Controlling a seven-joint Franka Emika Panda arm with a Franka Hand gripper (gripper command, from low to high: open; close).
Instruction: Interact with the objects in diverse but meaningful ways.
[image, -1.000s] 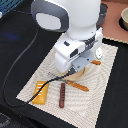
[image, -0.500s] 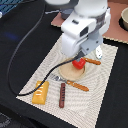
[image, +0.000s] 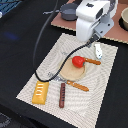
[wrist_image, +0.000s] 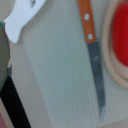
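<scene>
The red tomato (image: 78, 61) sits on a round wooden plate (image: 71, 75) on the placemat. It also shows in the wrist view (wrist_image: 121, 40). My gripper (image: 94, 43) hangs above the mat behind the plate, close to the small white-and-blue piece (image: 98, 50), and holds nothing that I can see. Its fingers are blurred, so I cannot tell if they are open. The white piece also shows in the wrist view (wrist_image: 22, 17). The orange-yellow ridged block (image: 40, 92) and the dark brown sausage stick (image: 62, 95) lie at the mat's front.
An orange-handled knife (image: 93, 61) lies beside the tomato, seen close in the wrist view (wrist_image: 92, 50). Another orange-handled utensil (image: 77, 85) lies at the plate's front edge. A grey pot (image: 70, 12) and a bowl (image: 123, 18) stand at the back. A black cable (image: 42, 45) loops over the mat.
The arm has risen from low over the plate and moved back toward the exterior view's right. The tomato is now uncovered on the plate.
</scene>
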